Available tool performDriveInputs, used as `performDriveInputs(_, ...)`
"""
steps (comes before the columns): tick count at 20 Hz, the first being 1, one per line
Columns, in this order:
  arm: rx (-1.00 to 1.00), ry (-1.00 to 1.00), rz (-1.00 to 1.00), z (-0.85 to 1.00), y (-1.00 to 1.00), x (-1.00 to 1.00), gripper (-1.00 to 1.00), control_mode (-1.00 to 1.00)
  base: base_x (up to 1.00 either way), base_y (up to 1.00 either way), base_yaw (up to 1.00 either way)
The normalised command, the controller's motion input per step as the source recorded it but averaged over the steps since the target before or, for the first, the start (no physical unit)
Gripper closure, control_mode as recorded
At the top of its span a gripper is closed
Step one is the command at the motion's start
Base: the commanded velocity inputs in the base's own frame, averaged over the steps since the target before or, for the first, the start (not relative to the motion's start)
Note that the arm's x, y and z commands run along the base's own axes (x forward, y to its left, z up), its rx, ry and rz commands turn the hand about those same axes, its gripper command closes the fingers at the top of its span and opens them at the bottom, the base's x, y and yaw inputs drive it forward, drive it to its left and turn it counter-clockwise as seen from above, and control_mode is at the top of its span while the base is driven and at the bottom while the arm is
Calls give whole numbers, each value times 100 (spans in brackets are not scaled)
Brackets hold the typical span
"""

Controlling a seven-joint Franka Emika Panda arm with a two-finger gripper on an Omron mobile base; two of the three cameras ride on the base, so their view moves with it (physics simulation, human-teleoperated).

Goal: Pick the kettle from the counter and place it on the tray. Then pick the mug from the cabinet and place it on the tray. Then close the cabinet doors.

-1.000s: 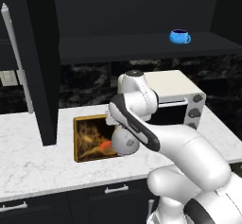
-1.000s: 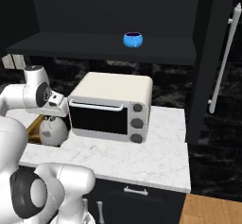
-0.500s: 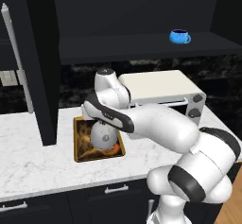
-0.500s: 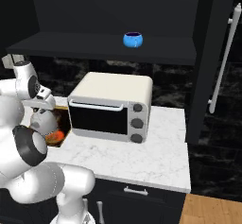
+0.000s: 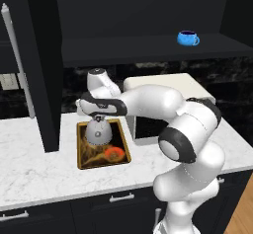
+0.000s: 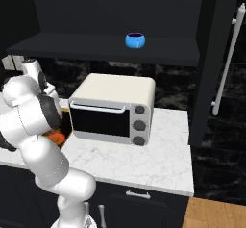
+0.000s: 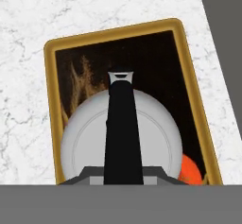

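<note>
Two-finger gripper (image 5: 99, 117) sat directly over the dome-shaped grey-silver kettle (image 5: 98, 131), jaws pinched on its black top handle (image 7: 123, 128). Kettle was over the far half of the flat rectangular tray with golden-brown rim (image 5: 79, 151); can't tell if it touched the tray floor. Tray lay on the white marble-patterned counter (image 5: 34, 164), just left of the cream toaster oven (image 6: 113, 107). Small bright blue mug (image 5: 188, 38) stood on the shelf of the black upper cabinet (image 5: 143, 48), near its right end.

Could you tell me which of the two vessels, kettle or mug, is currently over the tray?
The kettle, grey, over the tray; the blue mug sits on the cabinet shelf.
</note>
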Motion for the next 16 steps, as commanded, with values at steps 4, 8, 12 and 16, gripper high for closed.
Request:
performDriveInputs(4, 0, 0, -1, -18, 3, 46, 100, -100, 0, 0, 0)
performDriveInputs(8, 0, 0, 0, -1, 0, 2, 100, -100, 0, 0, 0)
performDriveInputs(12, 0, 0, 0, 0, 0, 0, 100, -100, 0, 0, 0)
performDriveInputs(16, 0, 0, 0, -2, 0, 0, -100, -100, 0, 0, 0)
